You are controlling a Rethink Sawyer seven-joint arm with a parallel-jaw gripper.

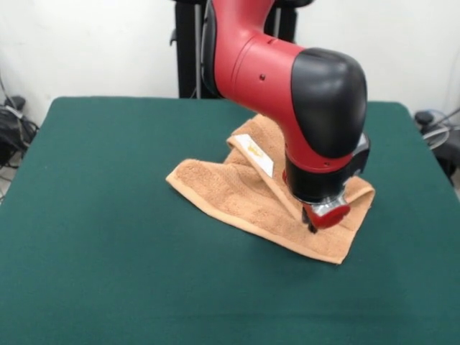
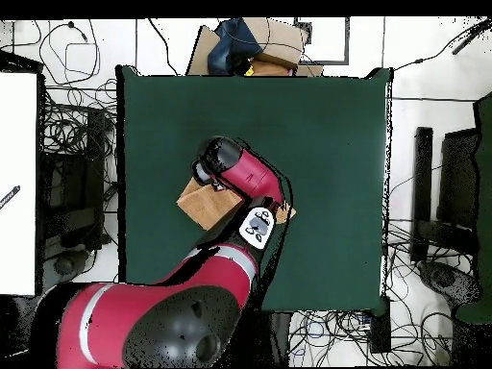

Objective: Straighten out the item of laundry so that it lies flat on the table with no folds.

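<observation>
I have the dark green table (image 1: 108, 237) filling most of both views, and near its middle lies the orange-brown terry towel (image 1: 215, 190), clearly not flat yet: one flap is turned back over the rest, so a doubled ridge runs diagonally across it and the underside with its woven border band faces up. The red and black arm (image 1: 273, 65) comes down over the towel's right-hand part as the front view shows it, and hides a good share of the cloth in the overhead view, where only the towel's corners peek out from under the wrist. The gripper (image 1: 313, 224) sits low at the towel, its tip touching or just above the cloth near the front edge; I cannot tell from either view whether the fingers are spread or closed, or whether they have any fabric. My reading is that I am in the middle of the unfolding step, at the point of taking hold of the folded layer. The next move calls for drawing the cloth away with the gripper closed on it. The small white label (image 1: 260, 155) lies face up on the turned-back flap; it carries a yellowish mark, but I cannot read any writing.
</observation>
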